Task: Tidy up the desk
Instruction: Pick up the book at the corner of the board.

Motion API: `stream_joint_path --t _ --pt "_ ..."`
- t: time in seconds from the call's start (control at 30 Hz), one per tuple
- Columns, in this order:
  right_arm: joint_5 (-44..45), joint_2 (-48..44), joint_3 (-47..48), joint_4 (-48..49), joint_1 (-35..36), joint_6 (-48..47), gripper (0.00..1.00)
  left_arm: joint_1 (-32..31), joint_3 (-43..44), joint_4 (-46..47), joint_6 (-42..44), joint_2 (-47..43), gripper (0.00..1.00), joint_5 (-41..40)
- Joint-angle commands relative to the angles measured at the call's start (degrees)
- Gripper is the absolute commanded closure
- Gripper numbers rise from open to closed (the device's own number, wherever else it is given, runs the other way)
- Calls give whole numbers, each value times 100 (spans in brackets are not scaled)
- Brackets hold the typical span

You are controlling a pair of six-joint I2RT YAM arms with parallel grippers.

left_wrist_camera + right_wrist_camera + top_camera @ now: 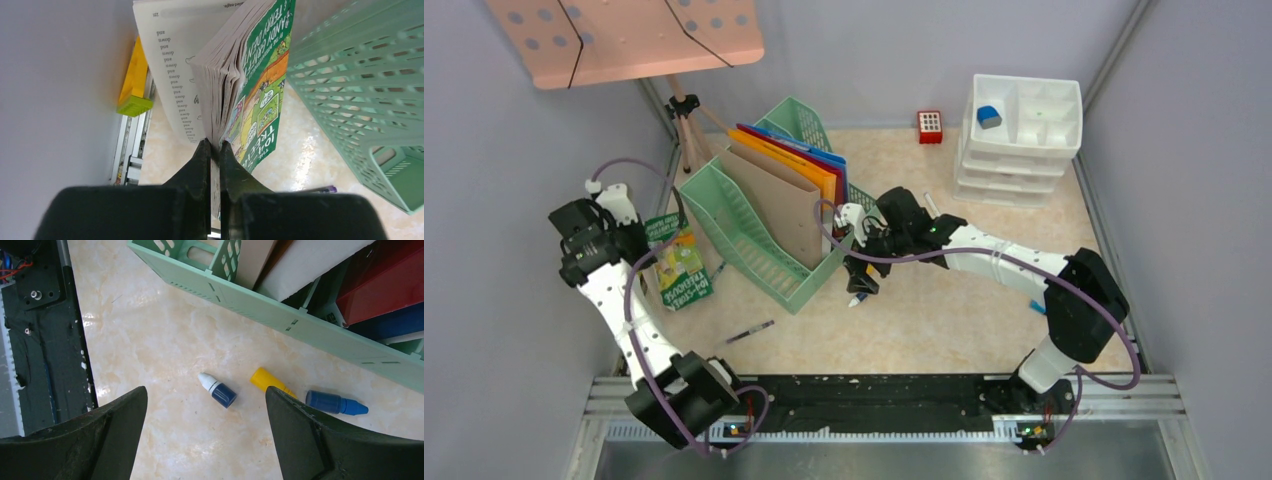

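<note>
At the very front ran the black-and-silver rail (874,395), and the beige table (944,330) lay flat behind it, with grey walls around it. A thin pen (749,332) lay on the table near the rail. On the left side, the left fingers (200,165) were squeezed tight on one edge of a green paperback book (260,100). Its pages were fanning out, and one page hung loose. That grip looked small, so the book might slip out and drop, or a page might rip if the arm pulled hard. In the middle, the right fingers (115,425) stood wide apart and held nothing. Under them lay a white-tipped blue cap (217,390), a yellow marker (267,381) and a blue marker (335,403). These are round, so a small bump could make them roll away. Just behind them stood the green file rack (754,230) full of folders (799,170). At the back were a red block (930,126) and a white drawer box (1019,150).
</note>
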Motion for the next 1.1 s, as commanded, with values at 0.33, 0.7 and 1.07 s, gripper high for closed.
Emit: stream_joint_path --t 0.33,0.7,1.07 --pt "179 -347 503 -342 57 -337 13 3 2125 -1266 -245 -946 100 209" --pt "284 -718 1022 -677 -146 -97 13 -2 4859 -2847 -96 -963 100 807" --pt "-329 -1226 1690 -1025 -820 158 12 2 6109 -3106 -943 -907 100 2906"
